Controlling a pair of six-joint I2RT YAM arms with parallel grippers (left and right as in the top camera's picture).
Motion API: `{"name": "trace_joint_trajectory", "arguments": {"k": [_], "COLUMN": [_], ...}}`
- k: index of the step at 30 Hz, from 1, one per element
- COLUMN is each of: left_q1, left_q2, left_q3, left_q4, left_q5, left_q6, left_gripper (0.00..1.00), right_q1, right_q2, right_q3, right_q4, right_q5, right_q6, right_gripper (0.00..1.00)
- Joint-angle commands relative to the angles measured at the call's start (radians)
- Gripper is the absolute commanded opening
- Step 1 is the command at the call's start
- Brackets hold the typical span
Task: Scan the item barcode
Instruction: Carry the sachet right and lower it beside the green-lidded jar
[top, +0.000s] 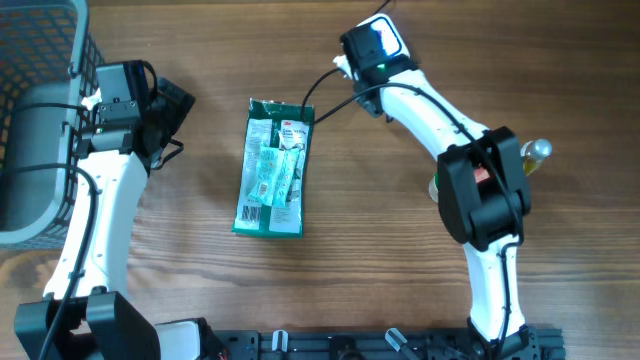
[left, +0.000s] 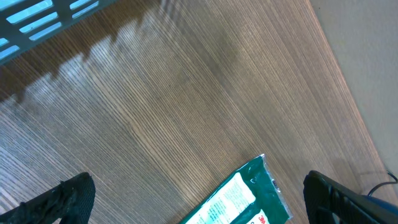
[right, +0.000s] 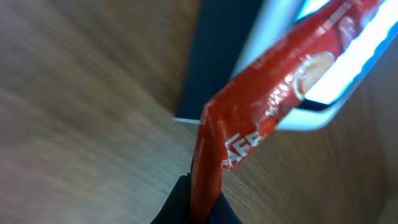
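Overhead, a green packet (top: 272, 168) with a white label lies flat on the middle of the wooden bench (top: 380, 240), long side running away from the robot. The left gripper (top: 172, 108) hangs just left of its far end, apart from it, with a grey basket (top: 35, 60) at the far left corner. The right arm (top: 440, 120) reaches to the far side, where a lit white device (top: 375, 40) glows at its end; its fingers cannot be made out from here. A small yellowish object (top: 538, 150) shows behind the arm's elbow.

In the left wrist view, the fingers (left: 65, 202) stand wide apart with nothing between them, above bare bench. The green packet's corner (left: 252, 183) pokes in at the lower edge, and the basket's rim (left: 43, 15) is top left.

In the right wrist view, the right gripper (right: 199, 202) has its fingers closed on a glossy red packet (right: 273, 93). The packet rises slantwise up to the right, across the lit device (right: 329, 74), and the picture is blurred.
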Motion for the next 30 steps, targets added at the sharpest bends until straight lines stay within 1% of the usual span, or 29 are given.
{"name": "trace_joint_trajectory", "arguments": {"k": [1, 6, 8, 12, 14, 16, 20, 21, 24, 28, 30], "left_q1": [0.005, 0.005, 0.005, 0.005, 0.005, 0.005, 0.005, 0.005, 0.005, 0.005, 0.005], "left_q2": [-0.011, -0.011, -0.011, -0.011, -0.011, -0.011, -0.011, -0.011, -0.011, -0.011, -0.011], "left_q3": [0.008, 0.008, 0.008, 0.008, 0.008, 0.008, 0.008, 0.008, 0.008, 0.008, 0.008], "left_q4": [0.003, 0.003, 0.003, 0.003, 0.003, 0.003, 0.003, 0.003, 0.003, 0.003, 0.003], "left_q5": [-0.010, -0.010, -0.010, -0.010, -0.010, -0.010, -0.010, -0.010, -0.010, -0.010, -0.010], "left_q6": [0.016, 0.016, 0.016, 0.016, 0.016, 0.016, 0.016, 0.016, 0.016, 0.016, 0.016], "left_gripper": [1.00, 1.00, 1.00, 1.00, 1.00, 1.00, 1.00, 1.00, 1.00, 1.00, 1.00], "right_q1": [0.009, 0.008, 0.008, 0.005, -0.010, -0.034, -0.115, -0.133, -0.202, -0.261, -0.274], "right_q2": [0.008, -0.021, -0.089, -0.311, -0.435, -0.505, -0.558, -0.558, -0.558, -0.556, -0.556], "right_q3": [-0.010, 0.002, 0.013, 0.013, 0.013, 0.013, 0.013, 0.012, -0.036, -0.143, -0.211], "right_q4": [-0.011, -0.015, -0.024, -0.141, -0.269, -0.379, -0.599, -0.645, -0.772, -0.800, -0.781], "right_q5": [0.022, 0.022, 0.021, 0.021, 0.015, -0.055, -0.283, -0.312, -0.312, -0.308, -0.271], "right_q6": [-0.099, 0.016, 0.113, 0.392, 0.577, 0.670, 0.720, 0.725, 0.820, 0.816, 0.814], "right_gripper": [0.06, 0.05, 0.06, 0.06, 0.05, 0.05, 0.05, 0.05, 0.06, 0.06, 0.11]}}
